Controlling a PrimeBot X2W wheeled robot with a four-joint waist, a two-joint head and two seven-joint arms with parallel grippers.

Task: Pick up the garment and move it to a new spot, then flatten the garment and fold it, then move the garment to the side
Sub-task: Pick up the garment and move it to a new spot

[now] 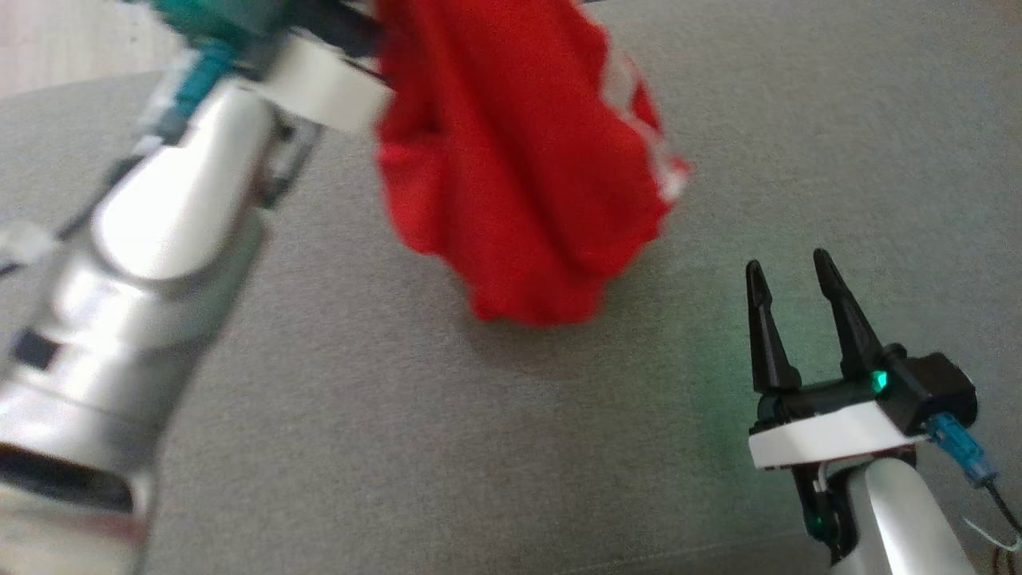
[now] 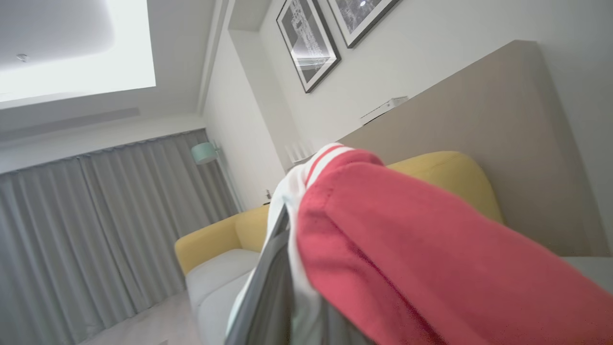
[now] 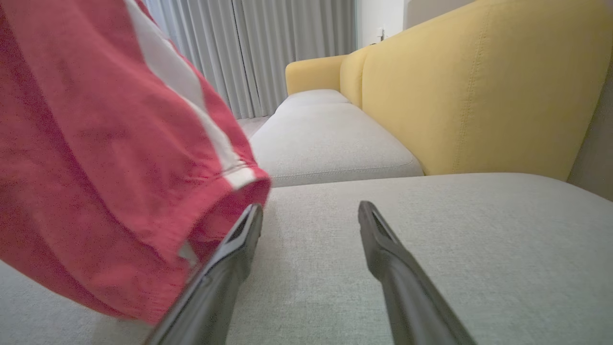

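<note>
The garment [image 1: 519, 160] is red cloth with white stripes, hanging in folds above the grey cushion at the top middle of the head view. My left gripper [image 1: 375, 48] is raised at the top left and shut on the garment's upper edge; in the left wrist view the red garment [image 2: 421, 268] drapes over one finger [image 2: 268, 287]. My right gripper [image 1: 790, 275] rests low at the lower right, open, with nothing between its fingers. In the right wrist view the garment [image 3: 96, 158] hangs just left of the left finger [image 3: 230, 254].
A grey sofa seat [image 1: 479, 447] spreads under both arms. The yellow backrest [image 3: 479, 96] rises at its far side. Grey curtains [image 2: 96, 230] and a headboard-like beige panel [image 2: 503, 120] stand beyond.
</note>
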